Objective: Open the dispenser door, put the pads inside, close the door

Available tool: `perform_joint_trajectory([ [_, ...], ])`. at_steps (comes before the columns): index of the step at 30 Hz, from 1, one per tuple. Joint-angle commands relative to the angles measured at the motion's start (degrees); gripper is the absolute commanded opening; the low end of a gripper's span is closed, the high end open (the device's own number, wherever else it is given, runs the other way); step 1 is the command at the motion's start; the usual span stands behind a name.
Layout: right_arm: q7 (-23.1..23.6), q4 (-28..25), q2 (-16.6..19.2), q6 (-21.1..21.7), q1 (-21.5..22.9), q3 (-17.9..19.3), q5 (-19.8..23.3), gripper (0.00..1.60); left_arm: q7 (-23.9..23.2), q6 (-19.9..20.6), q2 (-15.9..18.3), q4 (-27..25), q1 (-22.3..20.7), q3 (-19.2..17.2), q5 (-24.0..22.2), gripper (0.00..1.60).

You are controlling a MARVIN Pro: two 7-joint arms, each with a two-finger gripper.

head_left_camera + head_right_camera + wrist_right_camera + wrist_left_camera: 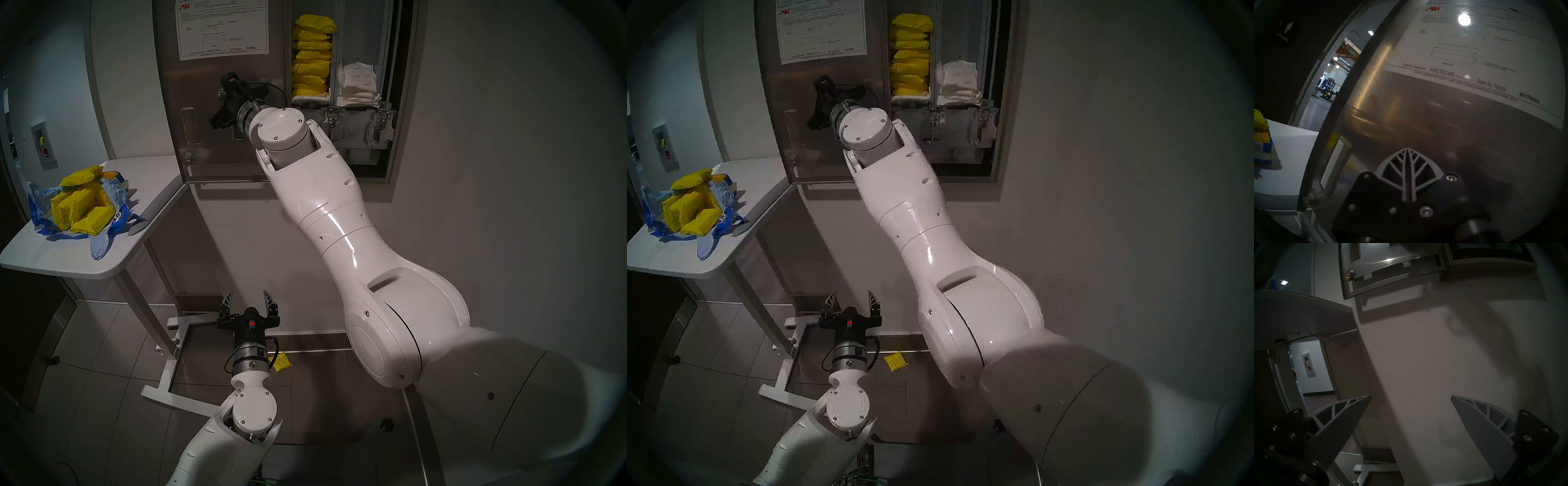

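R gripper shut, empty, at dispenser door; L gripper wide, empty.

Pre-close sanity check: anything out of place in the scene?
Yes. One yellow pad lies on the floor tiles below the dispenser, away from the stack of pads in its left chute and the torn bag on the table.
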Motion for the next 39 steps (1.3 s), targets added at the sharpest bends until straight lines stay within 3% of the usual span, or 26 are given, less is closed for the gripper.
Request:
perform_joint_trajectory([
  [1, -2.4, 4.7, 1.0, -1.7, 6.5, 2.2, -1.9, 0.0, 0.0, -0.4, -0.1, -1.6, -1.1, -0.1, 0.2, 1.6],
  [10, -0.4, 7.0, 3.8, -5.0, 8.7, 3.7, -1.1, 0.0, 0.0, -0.4, -0.1, -1.7, -1.1, -0.1, 0.2, 1.6],
  [22, 6.2, -4.1, 9.3, -6.1, 2.8, 6.4, -0.6, 0.0, 0.0, -0.4, -0.2, -1.4, -1.1, -0.1, 0.2, 1.6],
  [24, 7.2, -3.9, 8.4, -5.7, 2.2, 8.7, -1.6, 0.0, 0.0, -0.4, -0.2, -1.4, -1.1, -0.1, 0.2, 1.6],
  [26, 8.6, -6.4, 9.7, -5.1, 0.6, 9.9, -2.0, 0.0, 0.0, -0.4, -0.2, -1.3, -1.1, -0.1, 0.2, 1.6],
  [29, 9.7, -8.5, 11.7, -4.9, -0.1, 10.2, -1.9, 0.0, 0.0, -0.4, -0.2, -1.2, -1.2, -0.1, 0.2, 1.6],
  [30, 9.7, -7.9, 9.7, -4.9, 0.1, 11.8, -2.3, 0.0, 0.0, -0.4, -0.2, -1.2, -1.2, -0.1, 0.2, 1.6],
  [31, 11.0, -10.8, 11.7, -4.8, -0.5, 12.4, -1.9, 0.0, 0.0, -0.4, -0.2, -1.1, -1.2, -0.1, 0.2, 1.6],
  [33, 11.2, -10.8, 11.3, -5.0, -0.2, 13.2, -2.0, 0.0, 0.0, -0.4, -0.2, -1.0, -1.2, -0.1, 0.2, 1.6],
  [34, 12.0, -13.0, 12.9, -4.9, -0.8, 12.8, -1.7, 0.0, 0.0, -0.4, -0.2, -1.0, -1.2, -0.1, 0.2, 1.6],
  [35, 12.1, -12.0, 11.4, -5.1, -0.1, 14.4, -1.8, 0.0, 0.0, -0.4, -0.2, -1.0, -1.2, -0.1, 0.2, 1.6],
  [39, 14.0, -15.5, 13.4, -5.2, -0.4, 15.7, -1.3, 0.0, 0.0, -0.4, -0.3, -0.8, -1.2, -0.1, 0.2, 1.6],
])
